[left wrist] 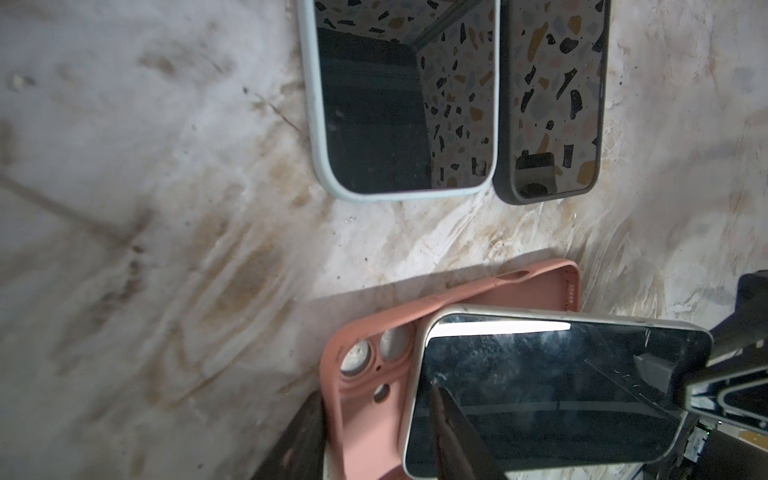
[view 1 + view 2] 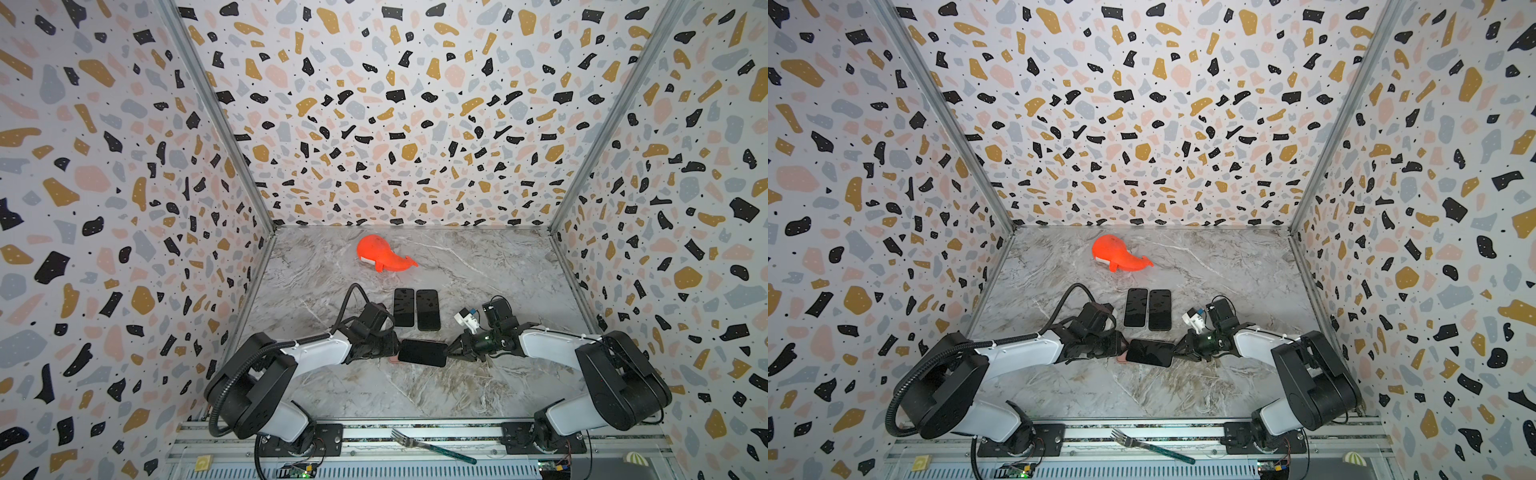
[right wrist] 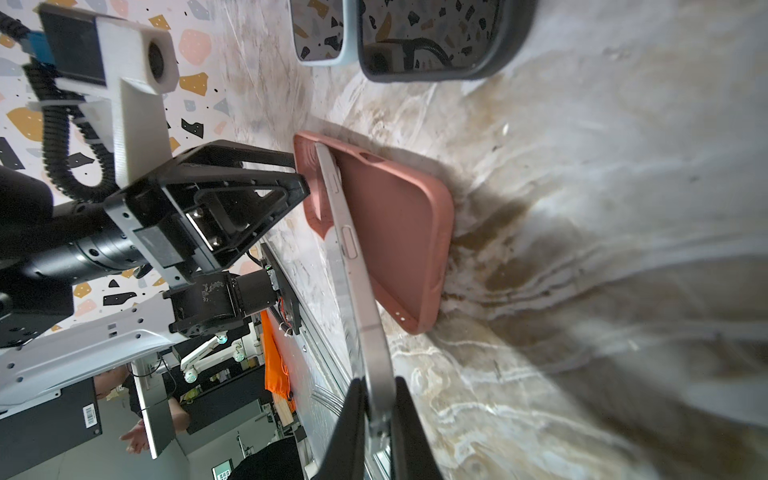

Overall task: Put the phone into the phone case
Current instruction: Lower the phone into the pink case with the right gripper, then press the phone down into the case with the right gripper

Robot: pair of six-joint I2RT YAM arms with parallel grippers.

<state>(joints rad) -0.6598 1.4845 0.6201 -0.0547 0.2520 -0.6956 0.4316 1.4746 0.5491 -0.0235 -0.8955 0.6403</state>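
Left gripper (image 2: 390,349), front half of the bench (image 2: 498,270), about midway between the side edges. Its fingers (image 1: 453,440) are half apart with the camera end of the phone case (image 3: 399,232) between them. It looks like a grip on that end, but the tips are blurred in the left wrist view, so the contact itself is unclear.

In both top views the pink case is almost fully covered, with only a sliver showing under the phone (image 2: 422,353).

The phone is screen up and not seated. One end sits at the case's camera end, skewed, and the camera holes are still uncovered. The other end is tilted up off the case. Its back is out of sight.

Right gripper (image 2: 449,353) has its fingers (image 3: 353,415) narrow, pinching the raised end of the phone.

Behind these, an orange whale-shaped toy (image 2: 382,253) lies near the far edge. Two cased phones lie mid-bench, side by side: a light-cased phone (image 2: 404,307) and a dark-cased phone (image 2: 428,309). Both are cut off at the frame edge in the wrist views.

A fork (image 2: 428,446) lies on the rail in front of the front edge.
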